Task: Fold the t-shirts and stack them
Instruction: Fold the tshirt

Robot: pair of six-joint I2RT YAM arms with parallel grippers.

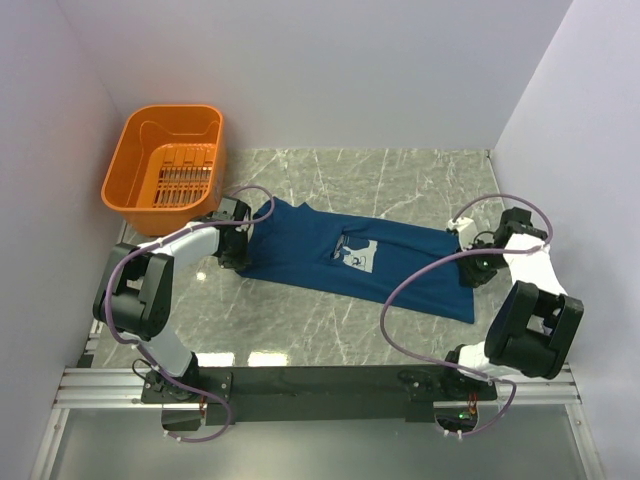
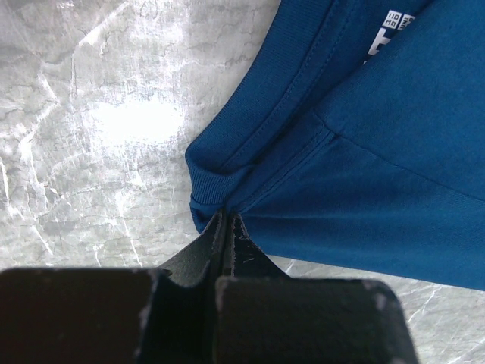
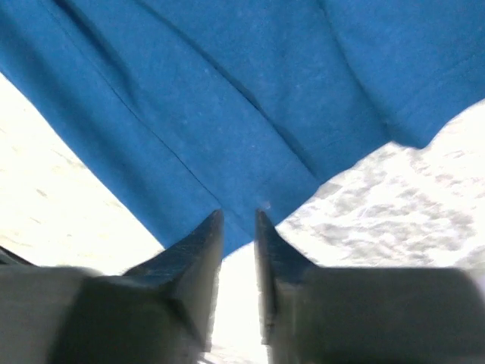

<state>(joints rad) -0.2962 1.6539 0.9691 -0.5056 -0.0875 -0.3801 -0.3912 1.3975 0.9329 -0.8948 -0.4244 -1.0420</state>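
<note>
The dark blue t-shirt [image 1: 300,250] lies spread across the marble table, its pale chest print [image 1: 357,257] facing up. My left gripper [image 1: 238,250] is at the shirt's left edge. In the left wrist view it [image 2: 227,216] is shut, pinching a corner of the shirt [image 2: 364,152] beside a ribbed hem. My right gripper [image 1: 470,268] is at the shirt's right edge. In the right wrist view it [image 3: 239,216] is narrowly open, with the edge of the shirt [image 3: 227,91] at the fingertips and bright table showing in the gap.
An orange plastic basket [image 1: 120,170] stands at the back left, just behind my left arm. White walls close in the table on the left, back and right. Bare marble [image 1: 330,340] lies between the shirt and the arm bases.
</note>
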